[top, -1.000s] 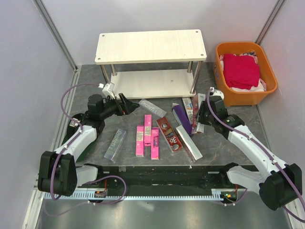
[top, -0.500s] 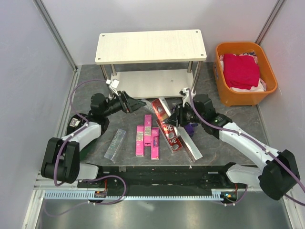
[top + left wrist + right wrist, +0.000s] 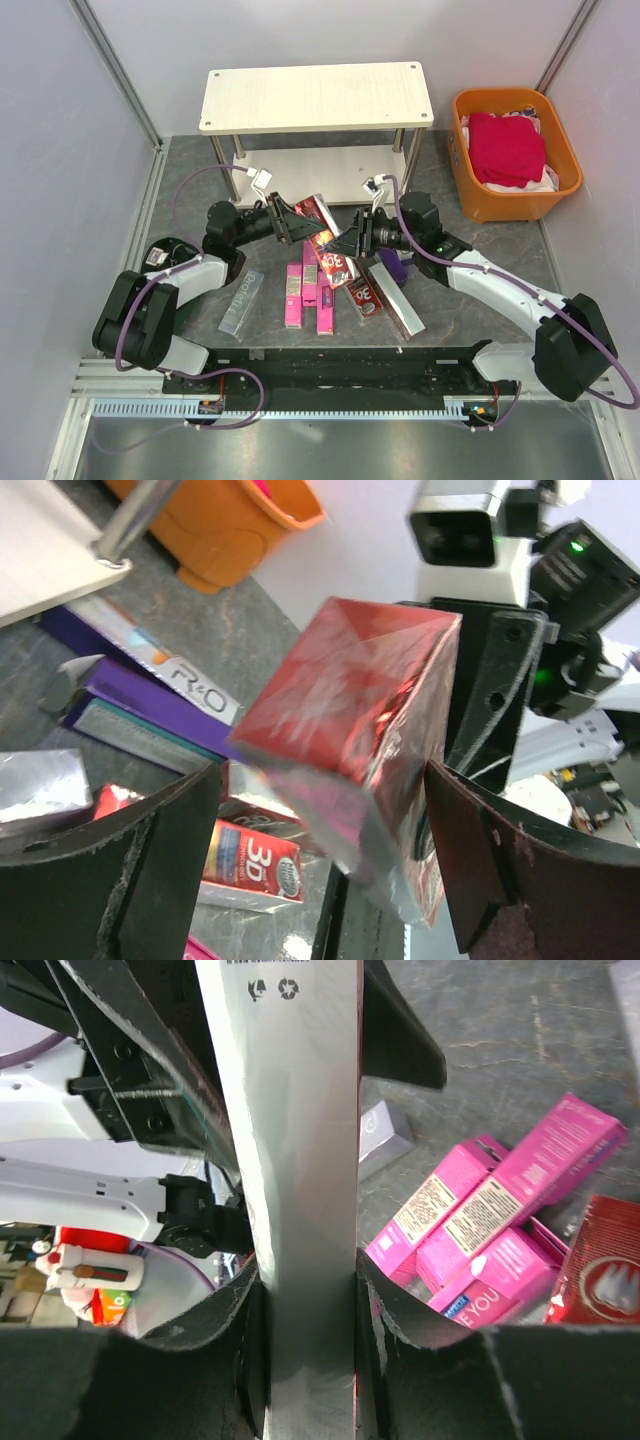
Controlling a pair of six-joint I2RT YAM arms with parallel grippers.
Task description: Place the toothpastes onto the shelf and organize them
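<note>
Mid-handover just in front of the shelf [image 3: 315, 95], the right gripper [image 3: 348, 243] stands clamped on a red toothpaste carton [image 3: 320, 213], its free end between the spread jaws of the left gripper [image 3: 297, 222], which should probably close before the right lets go.

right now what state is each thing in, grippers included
right gripper, shut on the red carton
left gripper, open, jaws either side of that carton's end
red carton, held off the table, bridging both grippers
pink cartons, lying flat on the table
shelf, upright, top board bare
orange basket, holding red cloth
</note>
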